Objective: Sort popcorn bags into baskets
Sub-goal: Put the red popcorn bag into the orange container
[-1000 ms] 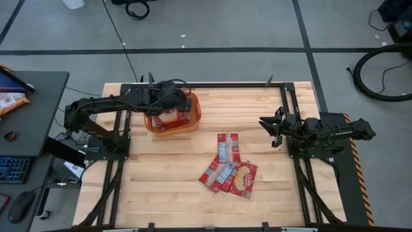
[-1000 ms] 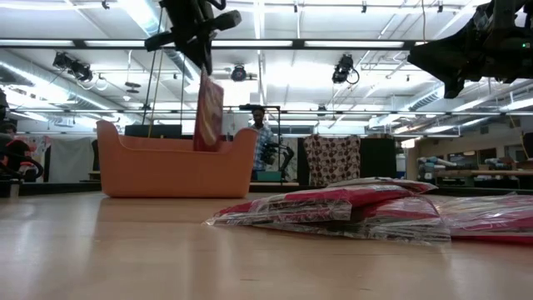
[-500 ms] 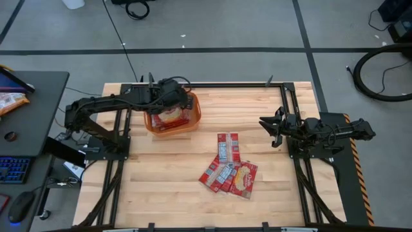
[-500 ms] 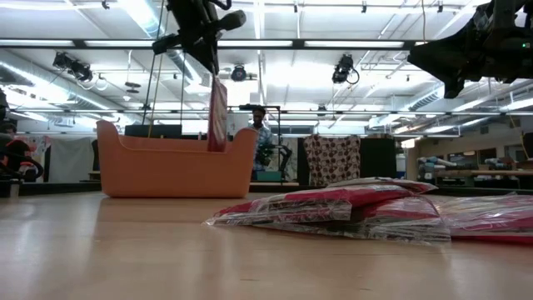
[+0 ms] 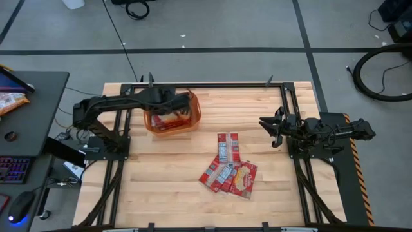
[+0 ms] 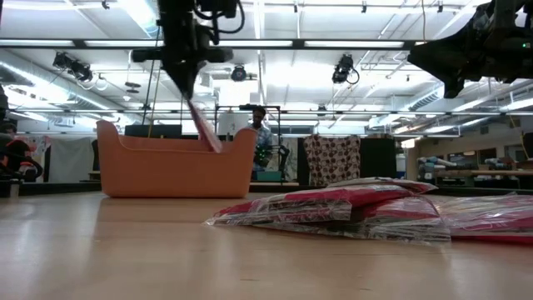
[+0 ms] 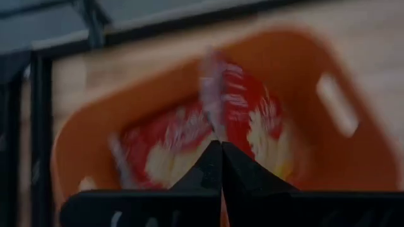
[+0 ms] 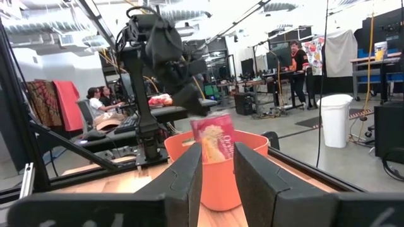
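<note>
The left pincer (image 5: 168, 111) hangs over the low-walled orange plastic tub (image 5: 194, 113) at the far left of the wooden desk (image 5: 161, 187), its fingers pinched tight on the top edge of a flat red popcorn packet (image 6: 204, 127), which slants down into the tub. More red packets (image 7: 170, 135) lie inside. Four flat red packets (image 5: 228, 169) rest in a loose overlapping cluster near the desk's middle, well apart from the tub. The right pincer (image 5: 271, 129) waits above the desk's right side, fingers (image 8: 183, 176) parted and holding nothing.
</note>
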`<action>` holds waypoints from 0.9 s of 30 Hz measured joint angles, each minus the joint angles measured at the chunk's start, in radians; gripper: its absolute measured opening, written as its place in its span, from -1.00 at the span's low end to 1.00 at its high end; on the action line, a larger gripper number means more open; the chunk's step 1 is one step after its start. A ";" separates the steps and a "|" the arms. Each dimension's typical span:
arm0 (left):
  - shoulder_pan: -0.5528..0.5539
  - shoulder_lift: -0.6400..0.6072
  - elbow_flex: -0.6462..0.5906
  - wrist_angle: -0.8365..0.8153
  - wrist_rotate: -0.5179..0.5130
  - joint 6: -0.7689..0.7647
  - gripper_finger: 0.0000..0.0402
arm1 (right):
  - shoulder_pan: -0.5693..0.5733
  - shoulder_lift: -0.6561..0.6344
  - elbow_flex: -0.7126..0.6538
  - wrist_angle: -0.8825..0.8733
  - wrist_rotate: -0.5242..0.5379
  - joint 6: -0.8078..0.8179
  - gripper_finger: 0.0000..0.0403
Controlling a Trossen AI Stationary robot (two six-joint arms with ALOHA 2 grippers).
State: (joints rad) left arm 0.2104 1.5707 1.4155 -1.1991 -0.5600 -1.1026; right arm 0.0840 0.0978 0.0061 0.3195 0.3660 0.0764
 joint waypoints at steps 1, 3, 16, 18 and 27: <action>-0.001 0.006 0.000 -0.035 0.021 -0.010 -0.98 | 0.000 0.000 0.000 0.001 0.000 0.000 -0.53; -0.002 0.021 0.000 -0.118 0.036 -0.039 -0.97 | 0.000 0.000 0.000 0.000 0.001 0.000 -0.53; -0.006 0.121 0.000 -0.260 0.097 -0.006 -0.47 | 0.000 0.000 0.000 0.000 0.002 0.000 -0.53; 0.001 0.116 0.000 -0.285 0.125 0.010 -0.34 | 0.000 0.000 0.000 0.000 0.002 0.000 -0.53; -0.112 0.089 0.001 -0.024 0.204 0.293 -0.19 | 0.000 0.000 0.000 0.001 0.004 0.000 -0.53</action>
State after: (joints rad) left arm 0.0989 1.6596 1.4166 -1.2227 -0.3555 -0.8098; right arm 0.0837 0.0978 0.0062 0.3208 0.3702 0.0761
